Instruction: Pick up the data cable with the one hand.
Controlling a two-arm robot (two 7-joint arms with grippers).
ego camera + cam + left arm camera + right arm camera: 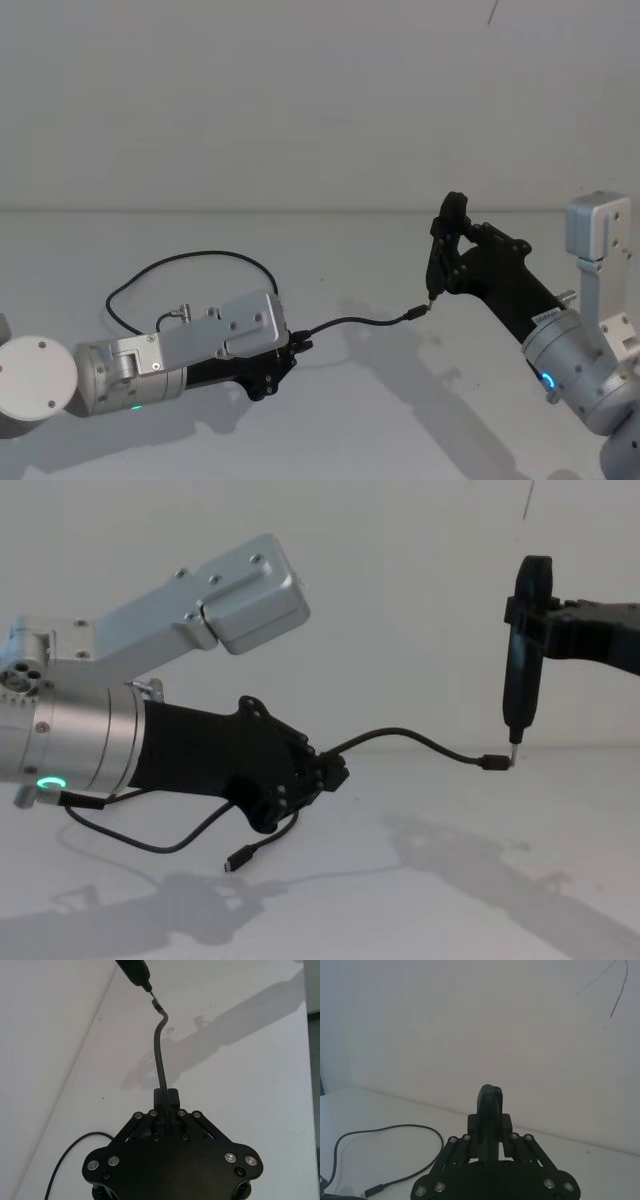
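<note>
The thin black data cable (350, 323) hangs lifted off the plain white tabletop (380, 420), a bare white wall behind. The left gripper (290, 347) — black, angular, on a silver wrist with a green ring — is clenched on it, one plug (238, 861) dangling below. The cable's other plug (492, 762) touches the metal tip of a black tool (515, 735), slim and upright, held in the right gripper's fingers.
</note>
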